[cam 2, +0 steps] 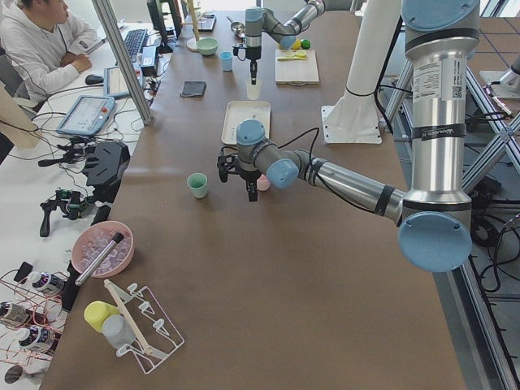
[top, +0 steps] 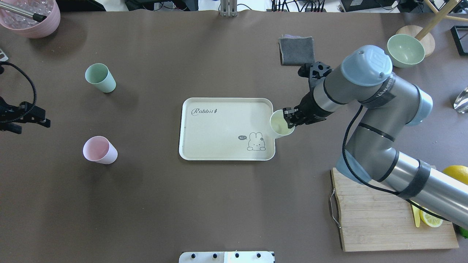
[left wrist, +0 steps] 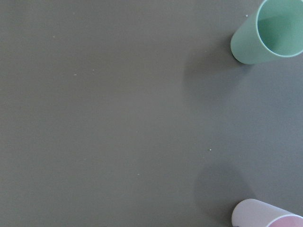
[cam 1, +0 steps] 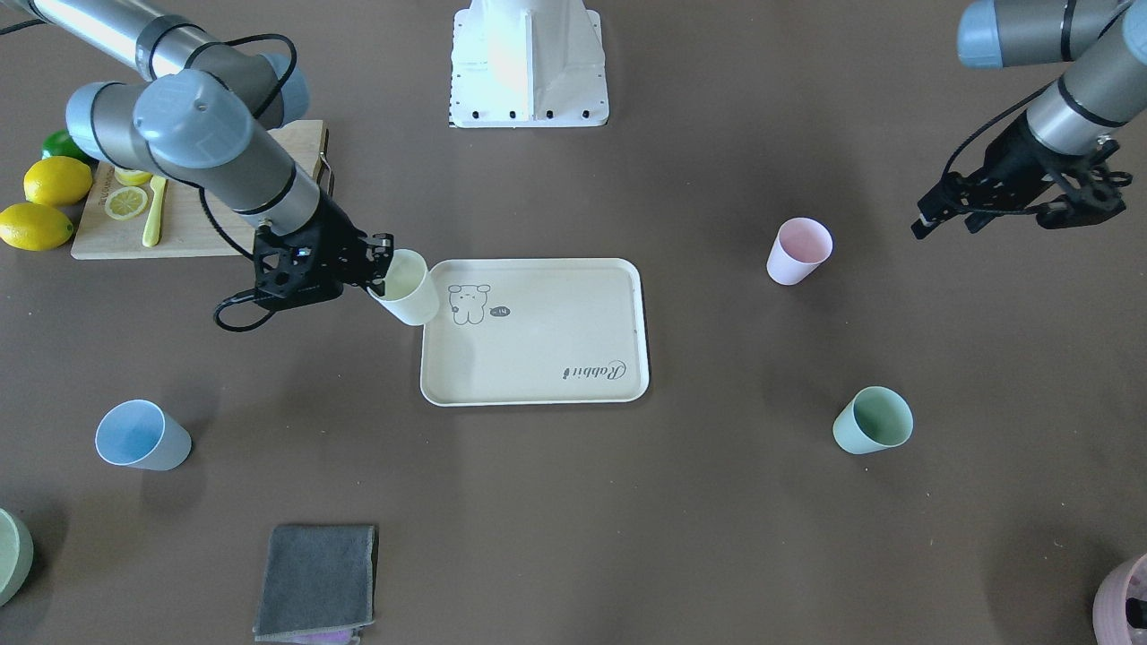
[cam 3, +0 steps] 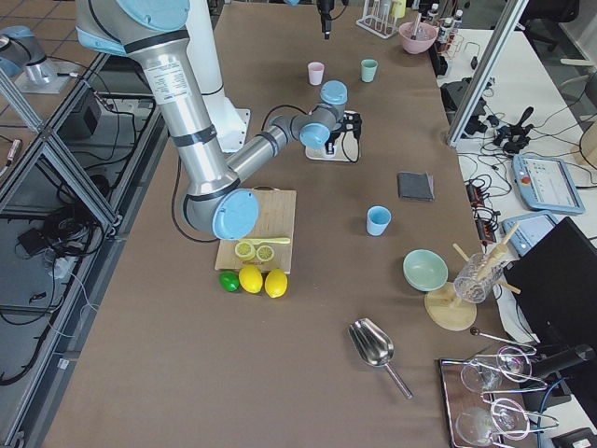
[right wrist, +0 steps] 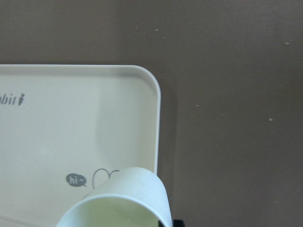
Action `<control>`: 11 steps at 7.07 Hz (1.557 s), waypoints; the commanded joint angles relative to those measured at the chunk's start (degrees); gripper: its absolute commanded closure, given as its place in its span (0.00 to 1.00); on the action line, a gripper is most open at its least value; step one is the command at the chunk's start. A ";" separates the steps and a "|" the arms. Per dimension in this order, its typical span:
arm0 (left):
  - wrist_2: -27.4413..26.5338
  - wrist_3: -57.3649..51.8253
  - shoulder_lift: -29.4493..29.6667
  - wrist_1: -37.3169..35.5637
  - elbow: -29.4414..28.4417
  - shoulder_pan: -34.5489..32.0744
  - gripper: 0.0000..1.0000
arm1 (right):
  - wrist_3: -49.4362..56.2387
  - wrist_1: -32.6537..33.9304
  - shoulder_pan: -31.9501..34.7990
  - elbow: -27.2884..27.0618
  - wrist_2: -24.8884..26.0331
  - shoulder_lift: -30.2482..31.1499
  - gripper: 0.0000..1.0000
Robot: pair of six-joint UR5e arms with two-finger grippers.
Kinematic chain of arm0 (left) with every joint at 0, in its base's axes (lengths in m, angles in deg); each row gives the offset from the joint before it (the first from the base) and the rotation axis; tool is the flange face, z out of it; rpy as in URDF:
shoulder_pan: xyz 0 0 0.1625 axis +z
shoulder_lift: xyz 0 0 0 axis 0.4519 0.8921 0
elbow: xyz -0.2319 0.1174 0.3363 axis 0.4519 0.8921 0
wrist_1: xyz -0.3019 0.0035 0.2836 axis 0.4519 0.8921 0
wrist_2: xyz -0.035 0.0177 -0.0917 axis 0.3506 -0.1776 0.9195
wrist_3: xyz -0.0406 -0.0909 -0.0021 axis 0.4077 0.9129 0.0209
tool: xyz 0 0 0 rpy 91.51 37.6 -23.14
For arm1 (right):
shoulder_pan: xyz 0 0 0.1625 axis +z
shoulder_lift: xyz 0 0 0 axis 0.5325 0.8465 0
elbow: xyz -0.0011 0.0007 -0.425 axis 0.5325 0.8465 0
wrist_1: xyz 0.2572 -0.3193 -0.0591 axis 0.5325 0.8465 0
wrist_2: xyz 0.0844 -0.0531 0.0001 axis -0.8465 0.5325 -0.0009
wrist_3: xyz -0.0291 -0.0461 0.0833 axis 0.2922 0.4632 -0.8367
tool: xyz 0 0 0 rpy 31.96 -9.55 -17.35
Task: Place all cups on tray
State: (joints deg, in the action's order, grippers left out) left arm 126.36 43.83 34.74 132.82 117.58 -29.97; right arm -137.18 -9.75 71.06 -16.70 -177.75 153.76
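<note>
Delivery of the pale yellow cup [cam 1: 408,288] is the step in hand. It hangs at the rabbit end of the tray [cam 1: 547,336], overlapping the rim, its wall pinched between the closed fingers of the right gripper [cam 1: 385,267]. The next move, I judge, calls for carrying it further inward over the tray's floor, lowering it upright, then releasing.

The pink cup [cam 1: 797,251], mint cup [cam 1: 872,421] and blue cup [cam 1: 142,435] all stand well apart from the tray. The left gripper [cam 1: 950,219] hovers beyond the pink cup; it is most of the way open.
</note>
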 commanded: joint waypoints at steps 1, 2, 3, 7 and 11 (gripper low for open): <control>-2.83 2.66 2.42 0.04 -0.24 5.66 0.13 | -3.29 0.71 -4.94 3.09 5.62 -3.98 1.00; -3.97 6.15 4.70 -0.04 -1.29 8.64 0.16 | -3.48 0.62 -6.18 3.98 6.87 -4.08 1.00; -6.59 8.36 6.90 -0.04 -2.69 10.93 0.19 | -3.74 0.62 -6.45 3.99 7.14 -4.08 1.00; -8.47 9.35 7.01 -0.13 -3.93 13.59 1.00 | 4.46 8.05 10.45 -1.52 -8.38 -0.33 0.00; -7.67 14.06 24.52 -15.54 -4.19 13.67 1.00 | 32.44 17.41 22.10 5.97 -9.39 2.86 0.00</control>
State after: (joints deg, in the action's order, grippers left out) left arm 118.62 55.06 51.50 124.12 113.80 -16.35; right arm -110.35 7.06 90.95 -15.19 -187.35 156.62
